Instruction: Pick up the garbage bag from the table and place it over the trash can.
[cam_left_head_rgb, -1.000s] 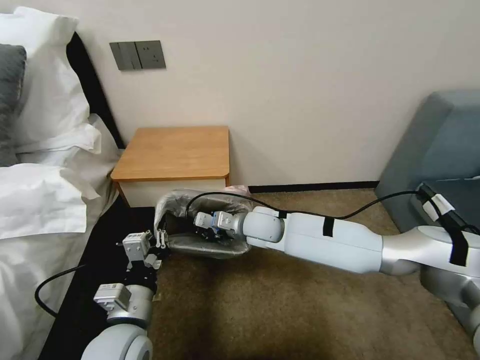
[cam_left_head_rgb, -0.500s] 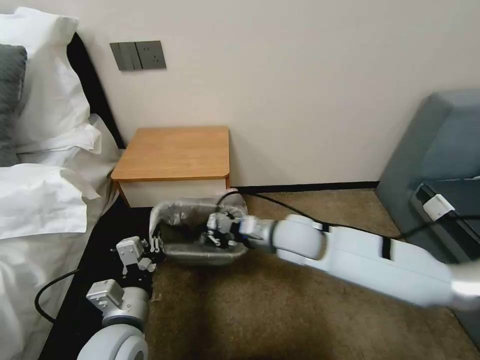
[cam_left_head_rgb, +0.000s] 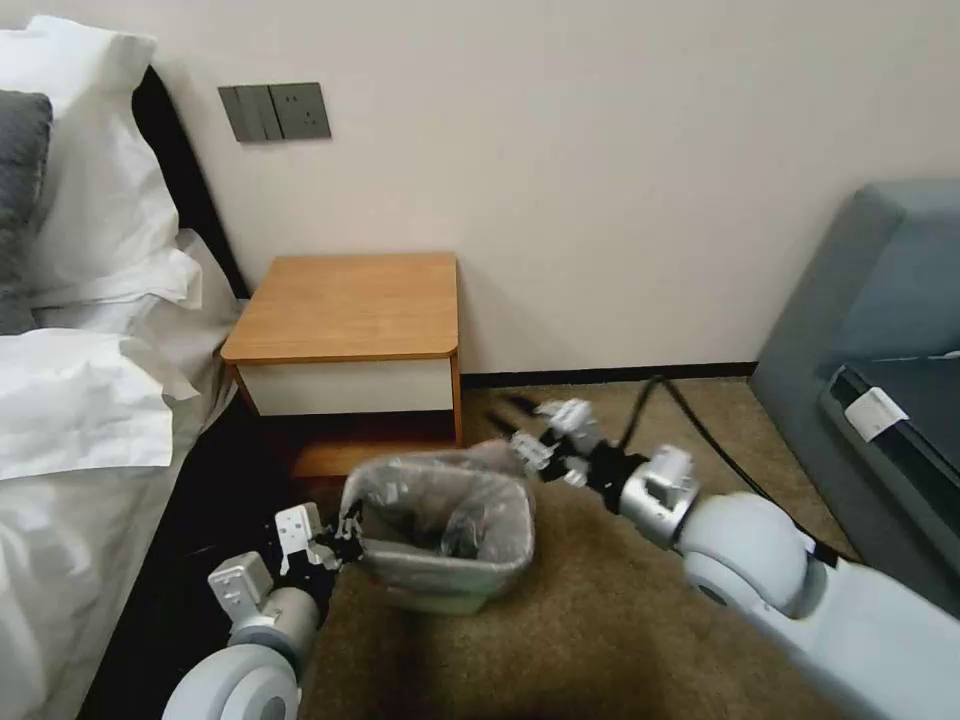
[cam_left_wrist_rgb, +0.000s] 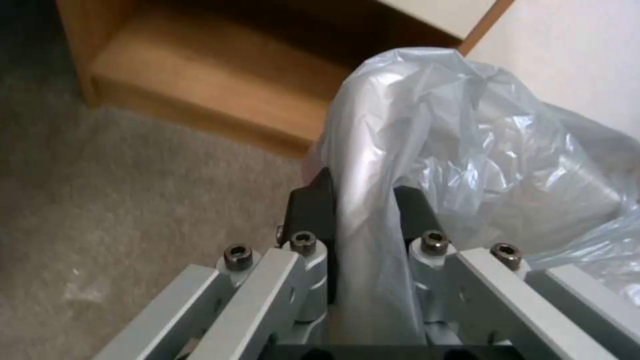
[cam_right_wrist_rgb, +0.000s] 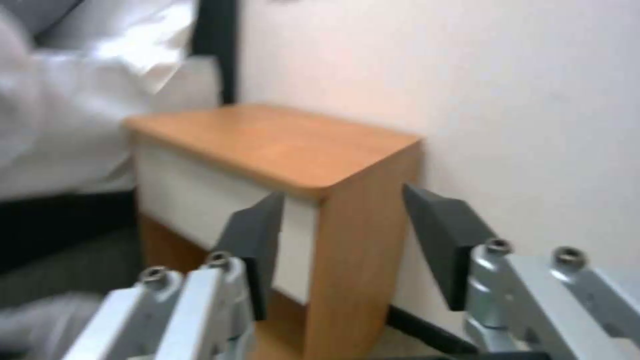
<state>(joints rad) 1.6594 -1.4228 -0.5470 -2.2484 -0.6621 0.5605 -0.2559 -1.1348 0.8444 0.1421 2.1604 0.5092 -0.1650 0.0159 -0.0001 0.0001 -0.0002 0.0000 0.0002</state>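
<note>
Garbage bag (cam_left_head_rgb: 440, 505) seemingly lines trash can (cam_left_head_rgb: 445, 590).

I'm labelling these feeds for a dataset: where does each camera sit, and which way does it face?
Head view: on the robot's head, looking forward and down at the orange-brown wooden nightstand, cream-white plastic bin and both arms.
Left wrist view: on the left arm, facing the translucent grey plastic bag clamped in the left tool.
Right wrist view: on the right arm, facing the nightstand past the open right tool.
All three share the nightstand.
</note>
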